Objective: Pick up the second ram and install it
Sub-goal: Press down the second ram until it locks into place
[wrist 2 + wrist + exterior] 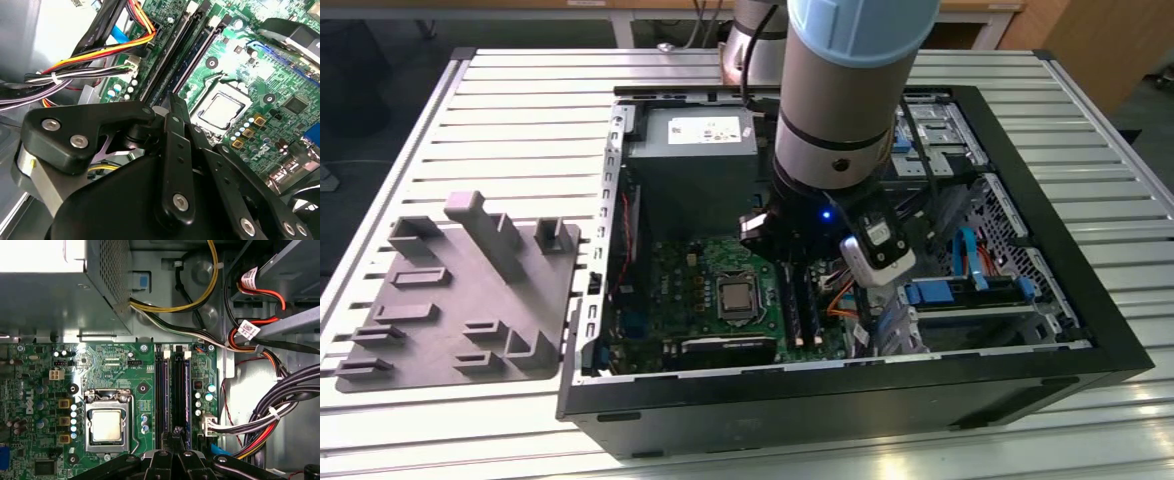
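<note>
Black gripper (170,102) linkages crowd the foreground in both wrist views, and the fingers (176,436) look drawn together, tips meeting over one end of the memory slots (175,390); whether they pinch anything there cannot be told. Right at those tips, the ram (196,54) stands seated on edge among the slots, a dark-blue strip (164,390) running along the motherboard (115,365), parallel to its black neighbours. Beside the slots on one side sits the CPU (106,425) in its metal frame, also seen in the second wrist view (220,110). On the slots' other side a bundle of cables (280,415), black, red, yellow and orange, runs along the board's edge and plugs in close to the slots. Beyond the far end of the slots is the grey power supply (50,290). In the exterior view the arm (841,100) reaches straight down into the open case (854,400), which lies on its side on a slatted table (520,100). A grey holder tray (454,300) rests on the table just beside the case, toward the exterior view's left.
</note>
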Robot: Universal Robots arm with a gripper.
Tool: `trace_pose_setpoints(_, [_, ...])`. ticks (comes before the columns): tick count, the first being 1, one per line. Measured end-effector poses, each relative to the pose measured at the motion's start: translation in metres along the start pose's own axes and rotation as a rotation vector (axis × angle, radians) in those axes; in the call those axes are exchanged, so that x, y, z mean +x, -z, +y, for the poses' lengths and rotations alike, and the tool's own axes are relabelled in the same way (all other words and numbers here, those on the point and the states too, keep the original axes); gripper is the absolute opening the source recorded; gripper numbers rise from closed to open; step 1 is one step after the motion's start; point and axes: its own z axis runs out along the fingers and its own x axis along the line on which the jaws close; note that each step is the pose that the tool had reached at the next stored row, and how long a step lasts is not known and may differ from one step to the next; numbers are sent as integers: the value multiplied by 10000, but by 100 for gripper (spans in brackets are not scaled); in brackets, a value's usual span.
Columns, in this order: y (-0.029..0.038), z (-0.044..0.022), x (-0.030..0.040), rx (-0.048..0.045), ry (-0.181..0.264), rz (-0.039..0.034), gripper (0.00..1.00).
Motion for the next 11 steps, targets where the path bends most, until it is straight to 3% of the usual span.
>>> trace_pose_setpoints(11, [0,0,0,1,-1,9,11])
